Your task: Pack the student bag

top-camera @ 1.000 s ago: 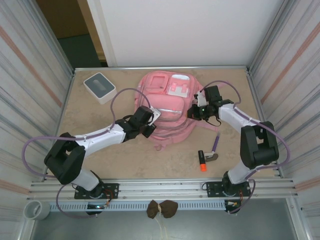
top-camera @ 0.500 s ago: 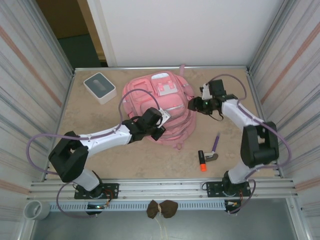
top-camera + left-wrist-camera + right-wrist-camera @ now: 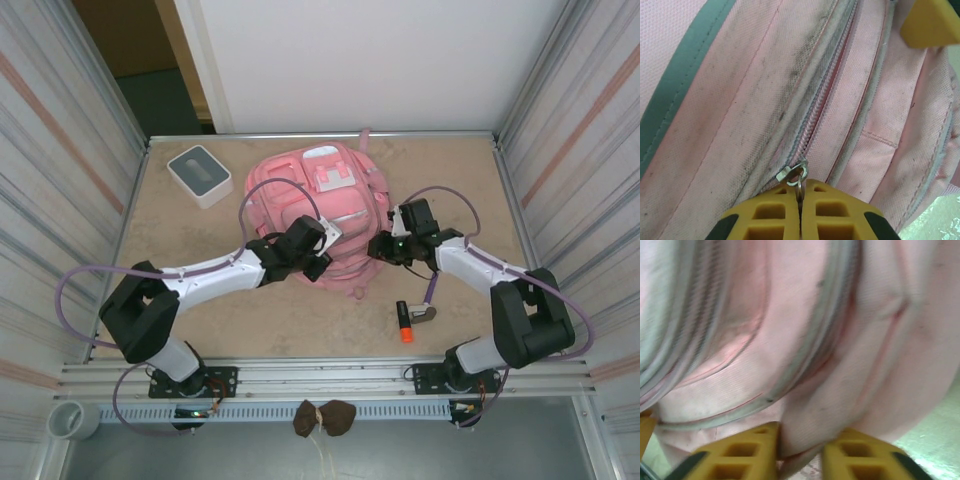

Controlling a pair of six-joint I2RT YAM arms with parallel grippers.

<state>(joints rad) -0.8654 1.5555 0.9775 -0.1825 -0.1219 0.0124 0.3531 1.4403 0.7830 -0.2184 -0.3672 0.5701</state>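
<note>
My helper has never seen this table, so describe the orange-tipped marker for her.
Find the pink backpack mid-table. Off its near right corner lies a short dark marker. Its orange tip sets it apart from the slim purple pen beside it.

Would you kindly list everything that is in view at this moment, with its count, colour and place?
pink fabric backpack: one, pink, middle of the table.
metal zip pull: one, silver, on the backpack's zip.
square box: one, grey and white, far left corner.
marker-like stick: one, black with orange end, near right.
small grey object: one, beside that stick; unclear what.
thin purple stick: one, by the right forearm.
brown lumps: two, near ledge.
pale cup: one, near left corner.
left gripper: yellow fingers, shut on the zip pull.
right gripper: yellow fingers, pinching backpack fabric.
</note>
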